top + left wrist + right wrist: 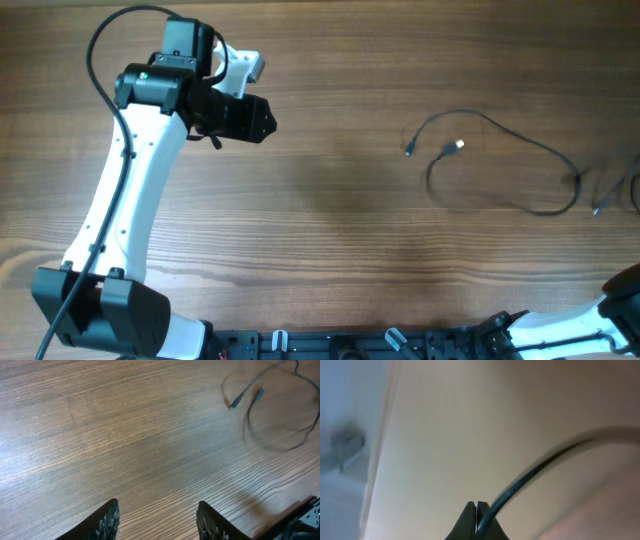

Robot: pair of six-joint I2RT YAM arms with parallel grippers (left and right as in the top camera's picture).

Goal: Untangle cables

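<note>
Thin dark cables (pixel 470 113) lie in a loose loop on the right of the wooden table (pixel 330 200), with two small metallic plug ends near its left side. More strands (pixel 597 208) run off the right edge. My left gripper (pixel 268 118) is open and empty, at the far left and well apart from the cables. Its wrist view shows the open fingers (pixel 157 512) over bare wood, with the blurred cable loop (pixel 247 425) far off at top right. My right gripper (pixel 477 510) is out of the overhead view. Its fingers are shut on a dark cable (pixel 530 472) that rises to the right.
The left arm (pixel 130 190) stretches from the near left corner to the far left. The right arm's base (pixel 620 295) sits at the near right corner. The right wrist view shows a pale blurred wall behind the shut fingers and the dark cable.
</note>
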